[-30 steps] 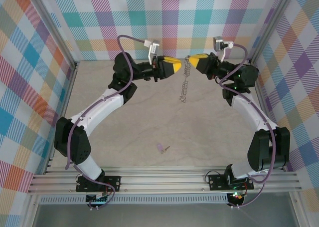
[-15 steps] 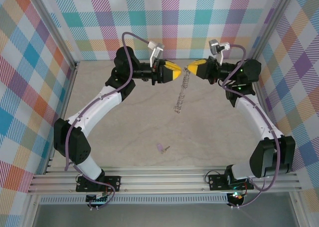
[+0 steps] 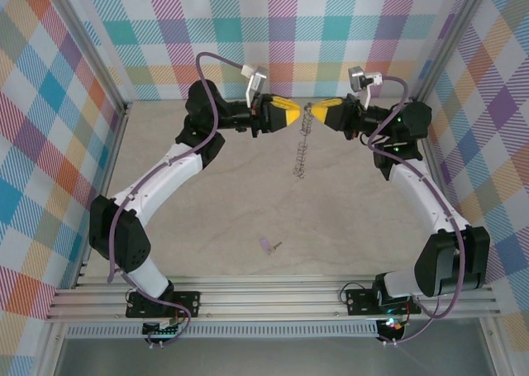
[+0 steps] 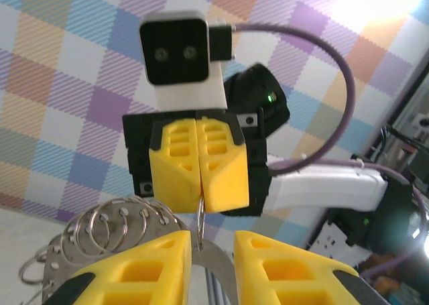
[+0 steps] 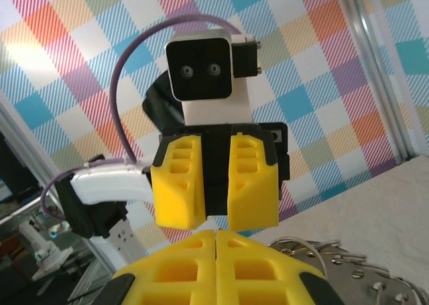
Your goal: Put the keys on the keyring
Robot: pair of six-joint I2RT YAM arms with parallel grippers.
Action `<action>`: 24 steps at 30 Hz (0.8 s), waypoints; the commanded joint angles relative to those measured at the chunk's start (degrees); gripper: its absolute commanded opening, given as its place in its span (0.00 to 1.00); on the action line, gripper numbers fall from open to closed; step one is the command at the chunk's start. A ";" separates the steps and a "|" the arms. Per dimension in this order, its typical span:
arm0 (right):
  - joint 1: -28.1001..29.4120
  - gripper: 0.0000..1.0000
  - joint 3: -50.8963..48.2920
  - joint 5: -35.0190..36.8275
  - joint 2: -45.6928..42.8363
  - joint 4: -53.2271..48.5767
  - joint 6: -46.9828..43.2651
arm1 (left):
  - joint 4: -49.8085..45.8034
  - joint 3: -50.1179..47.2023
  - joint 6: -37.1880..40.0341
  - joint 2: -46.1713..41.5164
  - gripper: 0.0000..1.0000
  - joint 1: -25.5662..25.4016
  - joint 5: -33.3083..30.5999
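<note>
The key [image 3: 266,245], lilac-headed and tiny, lies alone on the table near the front. The keyring [image 3: 301,153] hangs edge-on between both grippers at the back. My right gripper [image 3: 315,111] is shut, and the left wrist view shows its fingers [image 4: 221,177] pinching one small ring at the keyring's rim. My left gripper [image 3: 297,111] faces it tip to tip and stands open. The keyring's flat metal band [image 4: 218,268] shows through the gap, beyond the left gripper's fingertips. Small rings [image 4: 100,228] fan out to the left. The keyring's rim [image 5: 342,265] shows behind my right gripper [image 5: 216,234].
Checked walls close in the table on three sides, close behind both grippers. An aluminium rail [image 3: 273,297] with both arm bases runs along the near edge. The tabletop [image 3: 248,194] under the hanging keyring is bare beige.
Both grippers have stayed high at the back. The left gripper has stayed nearly in place, tip to tip with the right. The hanging keyring swung left and now hangs straighter.
</note>
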 commanded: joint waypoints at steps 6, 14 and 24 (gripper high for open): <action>-0.22 0.00 -3.07 11.66 1.42 13.15 6.23 | 26.93 -3.85 -21.19 4.41 0.26 0.73 -11.60; -0.26 0.00 -4.19 14.60 1.94 15.70 7.75 | 31.45 -3.18 -26.60 6.81 0.27 0.25 -11.77; -0.27 0.00 -4.44 15.14 2.56 17.16 8.86 | 30.36 -1.29 -26.47 8.18 0.27 -1.35 -10.52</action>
